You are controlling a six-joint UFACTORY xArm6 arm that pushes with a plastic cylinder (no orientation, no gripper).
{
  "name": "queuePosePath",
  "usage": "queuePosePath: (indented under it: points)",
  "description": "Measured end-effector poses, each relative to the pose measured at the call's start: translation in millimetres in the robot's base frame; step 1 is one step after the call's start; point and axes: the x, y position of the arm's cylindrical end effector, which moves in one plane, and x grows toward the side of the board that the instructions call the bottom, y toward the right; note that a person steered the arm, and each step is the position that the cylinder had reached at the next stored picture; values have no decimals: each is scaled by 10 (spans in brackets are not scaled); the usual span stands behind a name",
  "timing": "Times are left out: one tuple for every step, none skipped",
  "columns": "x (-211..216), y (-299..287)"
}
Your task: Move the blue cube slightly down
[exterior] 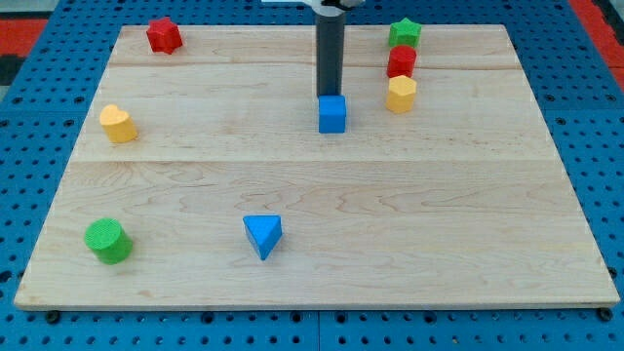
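The blue cube [332,114] sits on the wooden board [409,224], a little above the board's middle and right of centre. My dark rod comes down from the view's top, and my tip [330,95] stands right at the cube's top edge, touching or almost touching it.
A red star block [164,35] lies at the top left and a yellow heart block [117,124] at the left. A green cylinder [107,241] lies at the bottom left, a blue triangle block [263,235] below centre. At the top right stand a green star block [405,33], a red block [401,61] and a yellow block [400,94].
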Motion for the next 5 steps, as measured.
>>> queuePosePath:
  points:
    - [85, -349]
    - [80, -788]
    - [161, -504]
    - [447, -166]
    - [537, 133]
